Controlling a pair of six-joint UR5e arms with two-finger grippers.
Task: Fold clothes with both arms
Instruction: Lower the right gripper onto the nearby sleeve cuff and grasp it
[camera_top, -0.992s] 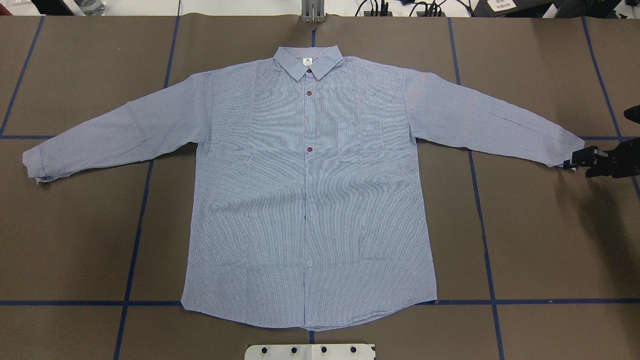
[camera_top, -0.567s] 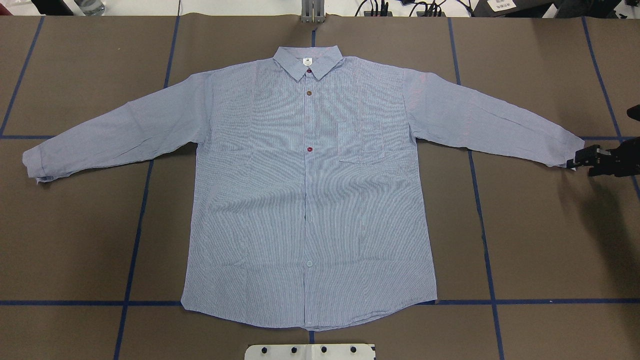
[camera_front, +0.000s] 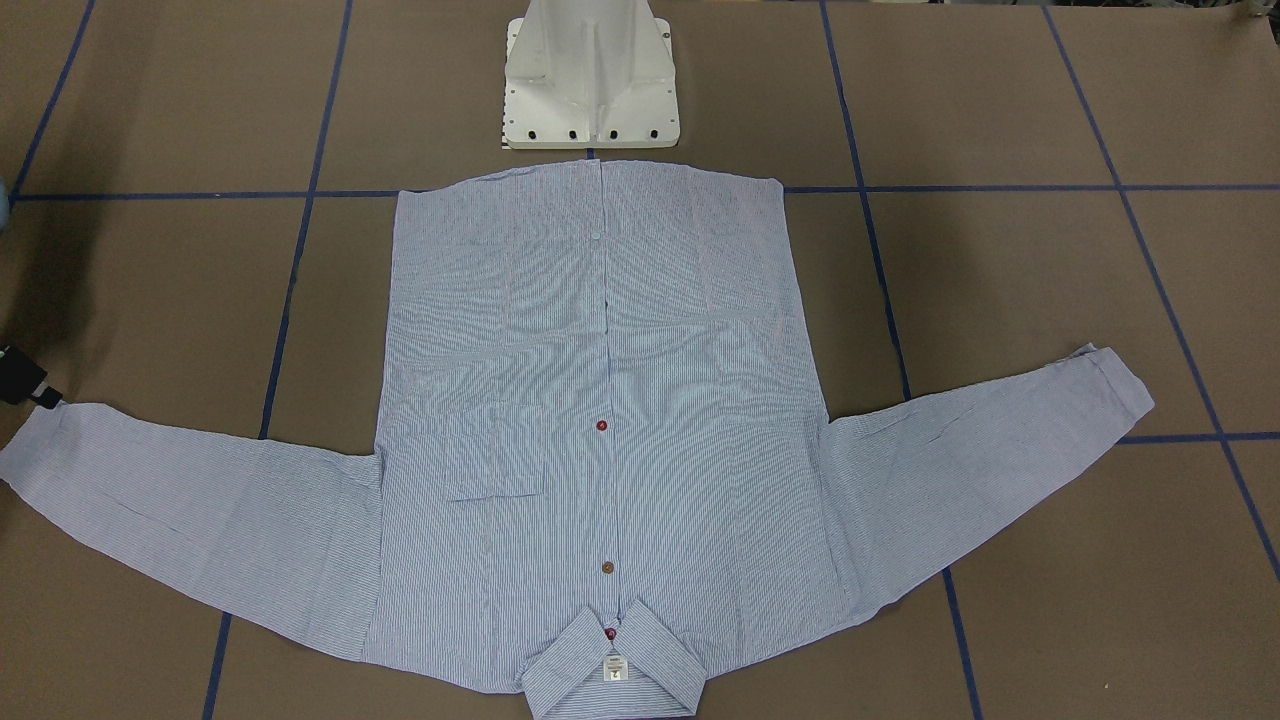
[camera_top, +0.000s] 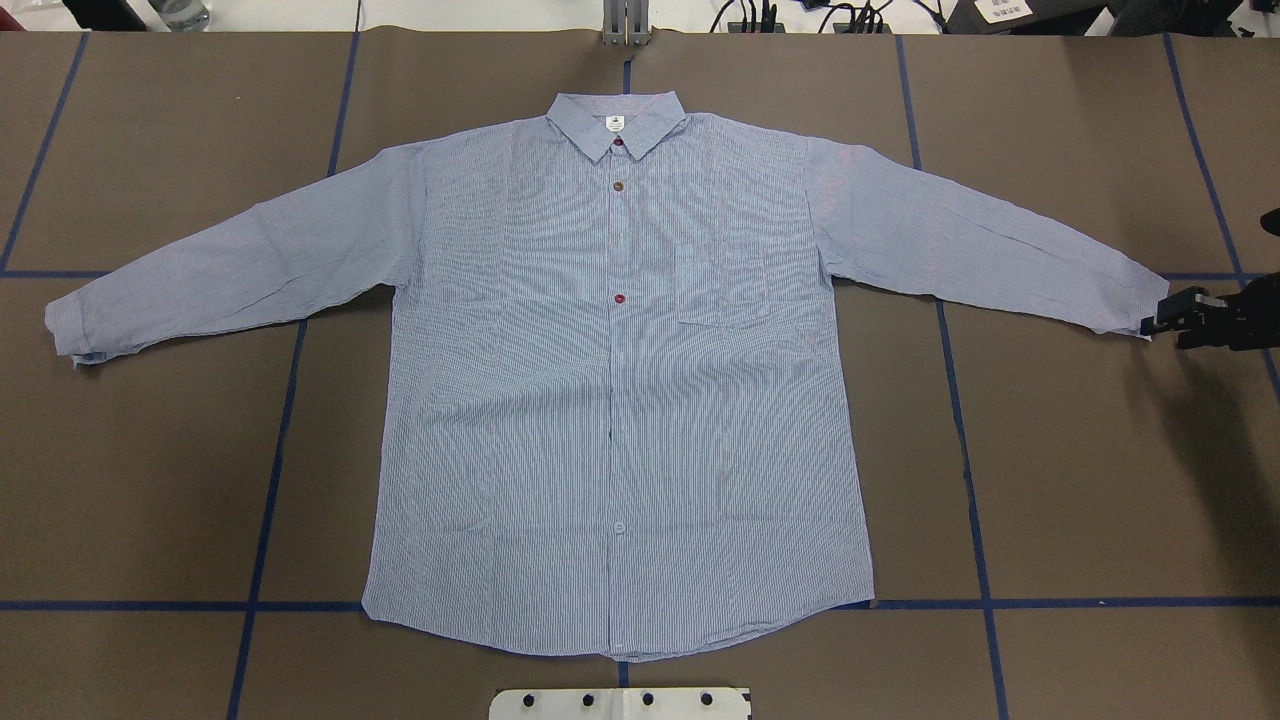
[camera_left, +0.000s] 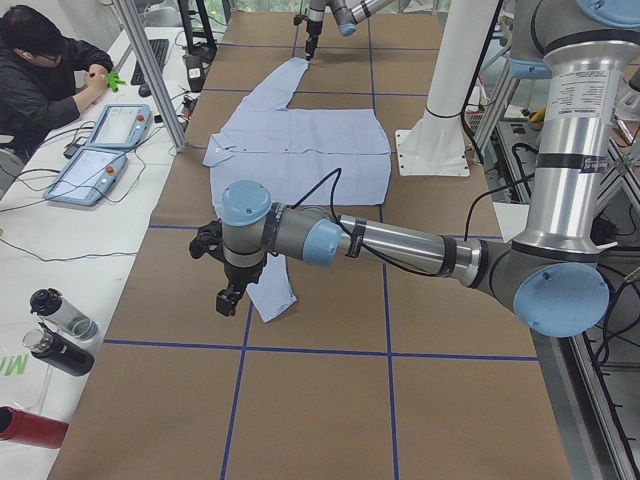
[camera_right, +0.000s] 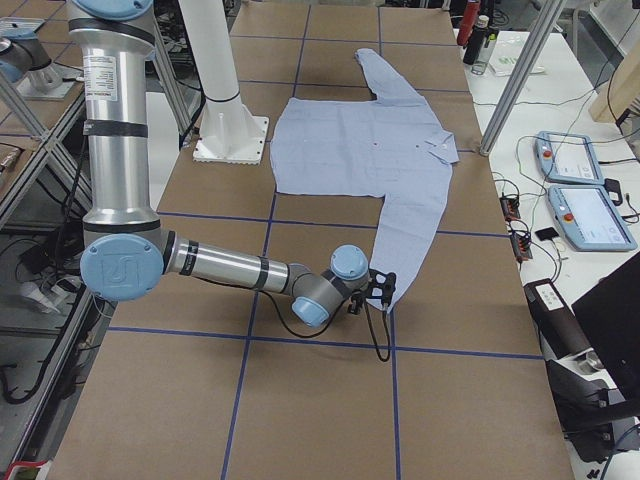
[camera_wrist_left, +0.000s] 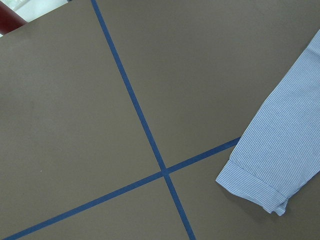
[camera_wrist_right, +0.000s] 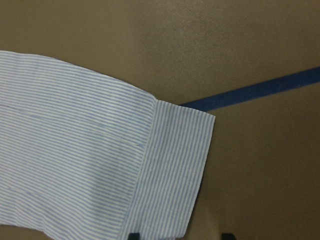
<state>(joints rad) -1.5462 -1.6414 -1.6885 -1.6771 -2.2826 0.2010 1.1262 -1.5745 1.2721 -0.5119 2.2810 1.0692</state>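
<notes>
Reaches far out sideways with the right arm (camera_right: 225, 266), forearm low and nearly level, right hand (camera_top: 1158, 318) pointing nearly straight down, fingertips (camera_wrist_right: 133, 236) spread apart. Holds the left arm (camera_left: 400, 245) out level, left hand (camera_left: 227, 299) pointing straight down, grip unreadable.

shirt (camera_top: 620, 400): blue-white striped, flat, front up, sleeves spread | right claw (camera_top: 1158, 320): at cuff tip | left claw (camera_left: 230, 298): near other cuff

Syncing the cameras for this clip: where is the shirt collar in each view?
Front-facing: collar bottom centre.
Overhead: collar top centre.
Exterior left: collar upper left.
Exterior right: collar upper right.
Left wrist: not in it.
Right wrist: not in it.
Landmark: white pedestal base, beyond the hem.
</notes>
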